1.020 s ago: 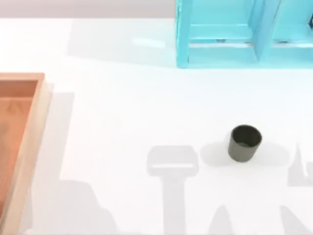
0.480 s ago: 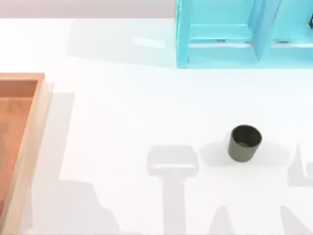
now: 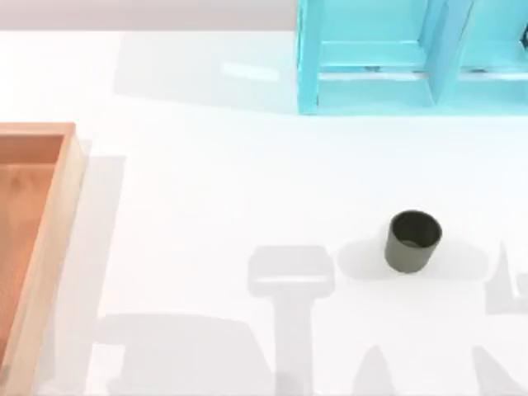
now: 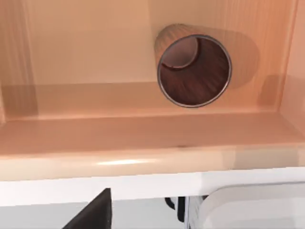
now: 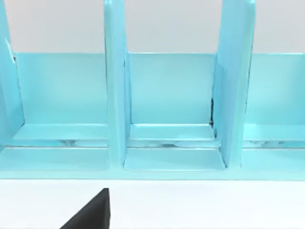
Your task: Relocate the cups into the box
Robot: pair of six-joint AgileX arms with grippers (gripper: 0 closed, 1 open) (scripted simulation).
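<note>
white surface, box at its left edge, turquoise frame along the far edge.
copper cup stands upright inside the box; olive cup stands upright toward the right edge; jaws' state cannot be told.

A white table carries a turquoise shelf-like frame at its far edge, toward the right. Upright panels divide the frame into open compartments side by side. Soft grey shadows lie across the table's near part.
</note>
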